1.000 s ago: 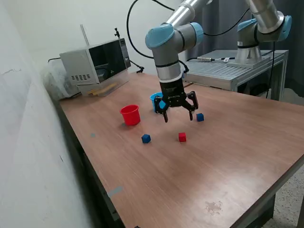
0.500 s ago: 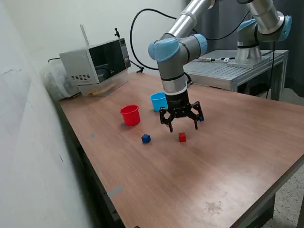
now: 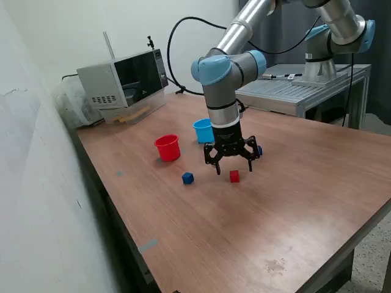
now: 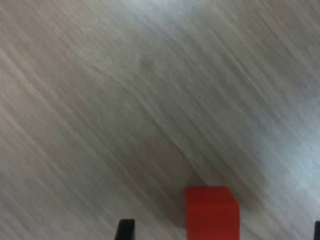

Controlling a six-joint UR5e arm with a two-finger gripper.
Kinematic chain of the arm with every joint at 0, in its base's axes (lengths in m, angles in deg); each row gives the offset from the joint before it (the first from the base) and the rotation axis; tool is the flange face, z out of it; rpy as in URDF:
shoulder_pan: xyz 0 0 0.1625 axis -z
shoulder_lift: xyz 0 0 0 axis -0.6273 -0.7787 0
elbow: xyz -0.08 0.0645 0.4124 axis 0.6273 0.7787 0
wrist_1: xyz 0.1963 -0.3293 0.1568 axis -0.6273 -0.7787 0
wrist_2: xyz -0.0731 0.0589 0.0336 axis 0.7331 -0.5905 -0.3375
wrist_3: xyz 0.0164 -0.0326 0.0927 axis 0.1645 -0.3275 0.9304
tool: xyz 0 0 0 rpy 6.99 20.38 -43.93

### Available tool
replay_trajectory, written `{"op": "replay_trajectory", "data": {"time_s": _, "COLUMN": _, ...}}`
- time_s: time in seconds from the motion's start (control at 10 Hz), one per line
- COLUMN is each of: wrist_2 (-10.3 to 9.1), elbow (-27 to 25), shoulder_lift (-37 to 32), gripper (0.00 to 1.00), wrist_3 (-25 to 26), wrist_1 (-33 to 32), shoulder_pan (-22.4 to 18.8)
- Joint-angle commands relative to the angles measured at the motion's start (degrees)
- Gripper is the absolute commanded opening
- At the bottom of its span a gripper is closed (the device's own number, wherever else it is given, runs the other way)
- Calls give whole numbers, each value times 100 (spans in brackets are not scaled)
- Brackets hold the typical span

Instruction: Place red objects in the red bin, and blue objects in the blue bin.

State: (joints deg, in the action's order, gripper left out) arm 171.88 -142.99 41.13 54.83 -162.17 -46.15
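Note:
A small red cube (image 3: 234,176) lies on the wooden table, and my gripper (image 3: 233,167) hangs open just above it, fingers spread to either side. The wrist view shows the same red cube (image 4: 212,212) close up between the two dark fingertips (image 4: 125,230). A dark-blue cube (image 3: 188,178) sits on the table toward the exterior view's left of the red one. A second blue cube (image 3: 259,150) peeks out behind the gripper. The red cup (image 3: 167,148) and the light-blue cup (image 3: 203,130) stand upright farther back.
A microwave (image 3: 122,78) stands at the table's far corner on the exterior view's left. A metal bench (image 3: 299,91) with my own arm's base stands behind the table. The table's front edge (image 3: 342,244) runs close to the exterior view's right.
The gripper has come almost straight down toward the red cube and dropped lower over it. It stays open. No cube has moved.

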Motion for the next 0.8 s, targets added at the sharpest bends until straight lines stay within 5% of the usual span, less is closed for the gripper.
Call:
{"op": "replay_trajectory", "data": {"time_s": 0.0, "wrist_2": 26, "elbow": -10, "shoulder_lift": 16, "gripper": 0, "wrist_3": -1, "wrist_1": -12, "shoulder_pan": 0}}
{"op": "replay_trajectory", "data": {"time_s": 0.7, "wrist_2": 378, "elbow": -63, "shoulder_lift": -290, "gripper": 0, "wrist_3": -27, "wrist_1": 5, "shoulder_pan": 9}}
